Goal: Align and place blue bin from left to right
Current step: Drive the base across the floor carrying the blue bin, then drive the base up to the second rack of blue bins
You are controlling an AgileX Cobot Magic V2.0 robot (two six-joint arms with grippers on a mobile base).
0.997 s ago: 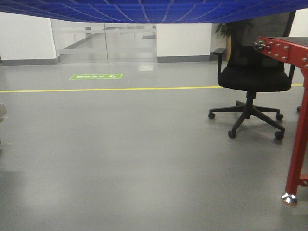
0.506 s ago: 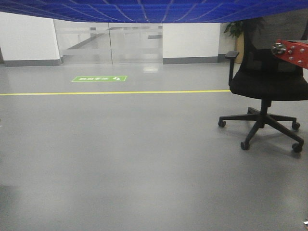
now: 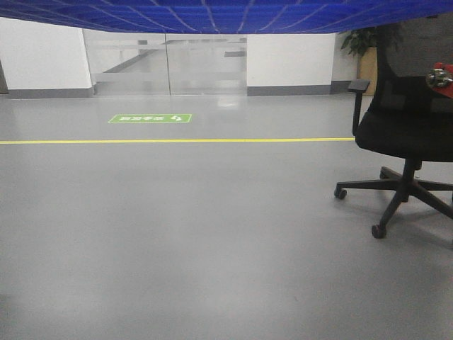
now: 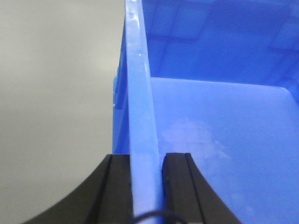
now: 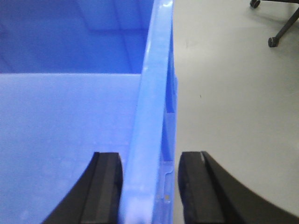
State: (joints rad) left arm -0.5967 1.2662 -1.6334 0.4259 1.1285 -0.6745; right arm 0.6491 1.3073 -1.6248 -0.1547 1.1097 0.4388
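The blue bin [image 3: 212,14] hung in the air above the floor, its grid-ribbed underside stretching across the whole top of the front view. The left hand [image 4: 147,161] was clamped on one side wall, a black finger [image 4: 117,182] pressed to either face just under the thick rim. The right hand [image 5: 149,163] pinched the opposite wall in the same way. The bin's inside looked bare and smooth.

Beneath it lay a wide grey floor [image 3: 177,248], glossy enough to catch pale reflections. A thin yellow line [image 3: 177,141] ran across it from side to side, and beyond that a green sign [image 3: 150,118] was stuck flat to the floor. At the back stood a white wall [image 3: 42,53] with a grey skirting, broken by frosted glass panels [image 3: 170,64]. A black office chair [image 3: 407,120] on castors stood to the right, with a leafy plant [image 3: 357,39] behind it and a red bolted part [image 3: 442,76] at the frame's edge.
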